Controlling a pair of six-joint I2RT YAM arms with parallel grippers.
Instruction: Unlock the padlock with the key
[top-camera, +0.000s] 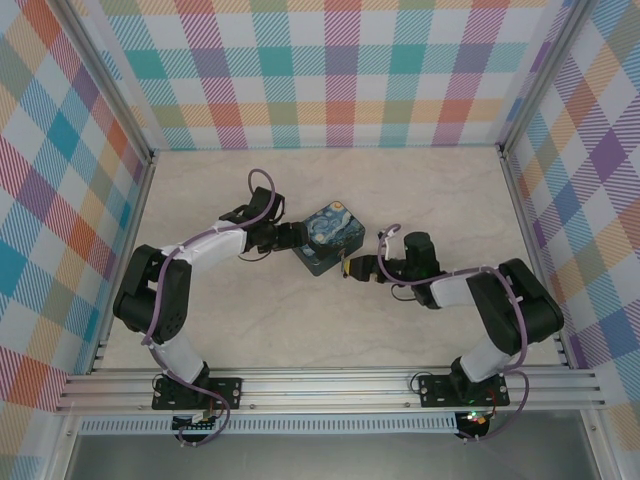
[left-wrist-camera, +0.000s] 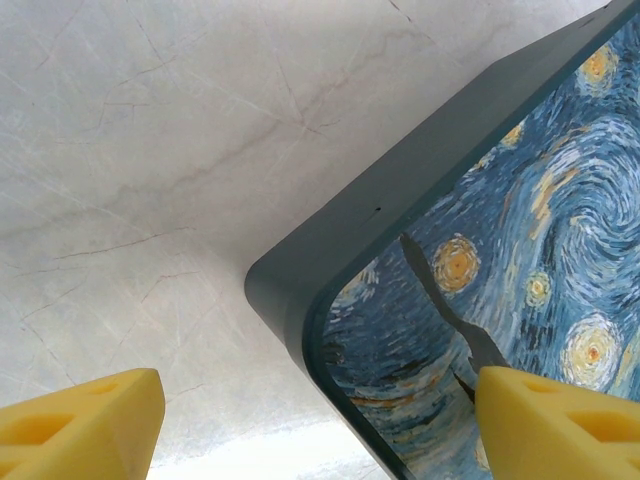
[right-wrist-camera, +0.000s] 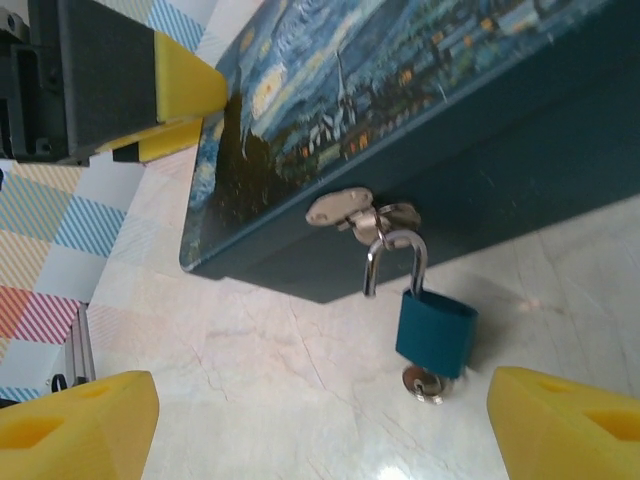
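open padlock (right-wrist-camera: 436, 335) hangs on hasp (right-wrist-camera: 350, 210) of starry-night box (right-wrist-camera: 480, 150), key (right-wrist-camera: 425, 383) in its base; r jaws released, l jaws released astride box corner.

Bright, diffuse light fills every view, the painted box (right-wrist-camera: 450, 170) casting only a soft shadow on the table (right-wrist-camera: 250, 380) just beneath it, with pale glare in front of the box.
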